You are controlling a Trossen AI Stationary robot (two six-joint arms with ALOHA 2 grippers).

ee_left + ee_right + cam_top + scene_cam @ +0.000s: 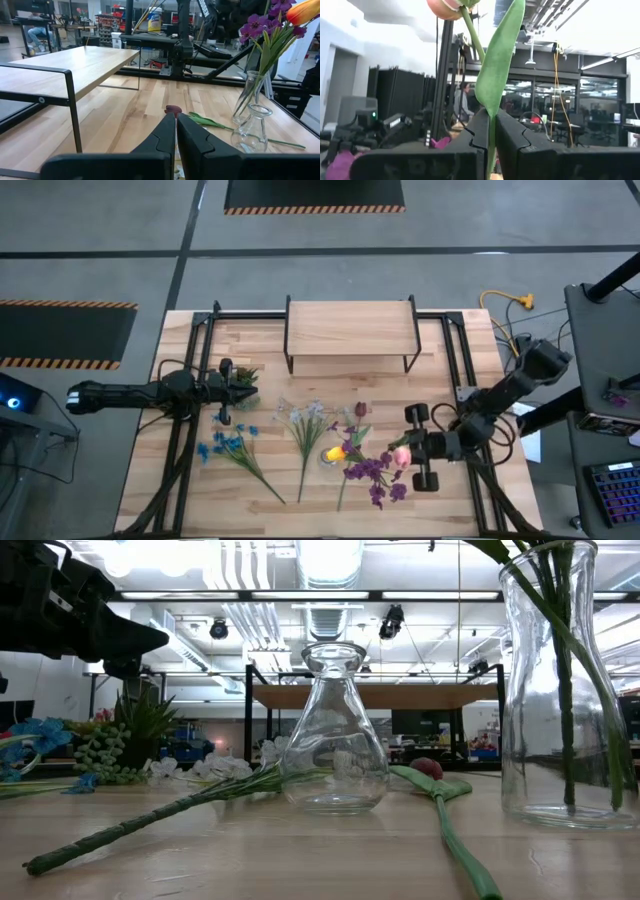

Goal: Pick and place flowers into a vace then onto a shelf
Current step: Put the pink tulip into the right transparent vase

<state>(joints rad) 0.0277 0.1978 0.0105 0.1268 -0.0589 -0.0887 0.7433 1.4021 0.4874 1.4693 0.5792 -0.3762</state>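
Observation:
My right gripper [408, 448] is at the table's right front, above the tabletop, shut on a pink tulip [400, 455]. A tall glass vase [251, 95] holds purple blooms and a yellow-orange tulip. A small clear vase [335, 740] stands beside it with no stems in it. Blue flowers [225, 442], white flowers [305, 420] and a dark red tulip [173, 109] lie flat on the table. The shelf [350, 330] stands on its black legs at the far middle. My left gripper [176, 127] waits shut at the left, level, touching nothing. My right gripper pinches the pink tulip's green stalk [491, 127] between its two fingers, where a long leaf [497, 65] joins it. It comes from the table's right, slanting upward. The stalk rises from the fingers with the bloom [447, 7] uppermost, lifted clear of the table.
A small green potted plant [243, 375] stands beneath my left gripper. Black metal rails [195, 360] run along both sides of the wooden tabletop. Bare wood lies between the shelf and the loose stems.

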